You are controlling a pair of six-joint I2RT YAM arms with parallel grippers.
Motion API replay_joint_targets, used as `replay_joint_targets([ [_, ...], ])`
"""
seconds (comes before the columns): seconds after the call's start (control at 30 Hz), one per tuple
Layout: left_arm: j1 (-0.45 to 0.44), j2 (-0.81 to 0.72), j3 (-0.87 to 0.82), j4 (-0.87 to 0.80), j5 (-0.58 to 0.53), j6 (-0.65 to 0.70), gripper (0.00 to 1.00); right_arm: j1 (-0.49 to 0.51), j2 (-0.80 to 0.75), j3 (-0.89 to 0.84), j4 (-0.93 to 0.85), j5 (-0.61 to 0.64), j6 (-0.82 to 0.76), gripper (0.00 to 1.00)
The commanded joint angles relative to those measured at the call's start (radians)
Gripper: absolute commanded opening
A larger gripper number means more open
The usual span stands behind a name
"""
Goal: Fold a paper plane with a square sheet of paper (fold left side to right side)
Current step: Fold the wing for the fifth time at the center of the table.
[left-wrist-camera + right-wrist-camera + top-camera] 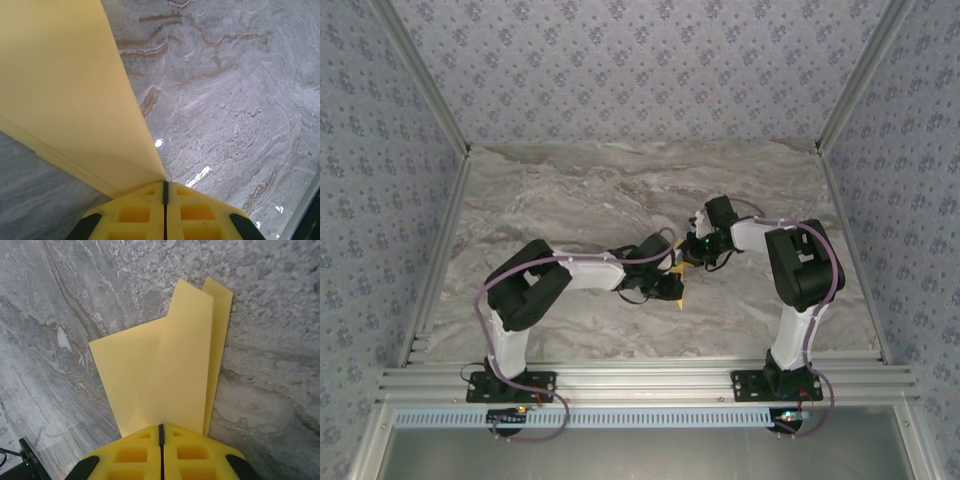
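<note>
Near the middle of the grey marble surface (620, 190), from above, I see my left hand (668, 283) and right hand (692, 255) meeting at the thin yellow-orange folded sheet of paper (677, 270). Left wrist: pads pinched tight on its edge. Right wrist: likewise clamped, over layered folds.

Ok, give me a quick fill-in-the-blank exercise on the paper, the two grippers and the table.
1. The colour of the paper is ____.
2. The left gripper and the right gripper are both ____ on the paper.
3. The grey table under them has a veined ____ pattern.

Missing words: yellow; shut; marble.
</note>
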Motion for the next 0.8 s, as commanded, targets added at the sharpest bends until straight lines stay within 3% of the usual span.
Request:
replay_joint_targets([
  [0.0,-0.032,-0.015,-0.067,-0.030,0.003,-0.011,0.05,0.013,0.059,-0.020,-0.023,0.097,-0.006,0.09],
  [0.1,-0.033,-0.057,-0.097,-0.009,-0.003,-0.017,0.05,0.013,0.031,-0.010,-0.006,0.080,0.000,0.11],
  [0.37,-0.024,-0.277,-0.193,0.058,-0.013,-0.015,0.14,0.006,-0.095,0.071,-0.048,0.131,-0.036,0.30],
  [0.57,0.003,-0.457,-0.291,0.019,-0.176,-0.032,0.21,0.023,-0.240,0.070,-0.136,0.313,-0.075,0.41],
  [0.77,0.014,-0.622,-0.359,-0.064,-0.412,-0.064,0.30,0.143,-0.355,0.003,-0.234,0.575,-0.090,0.58],
])
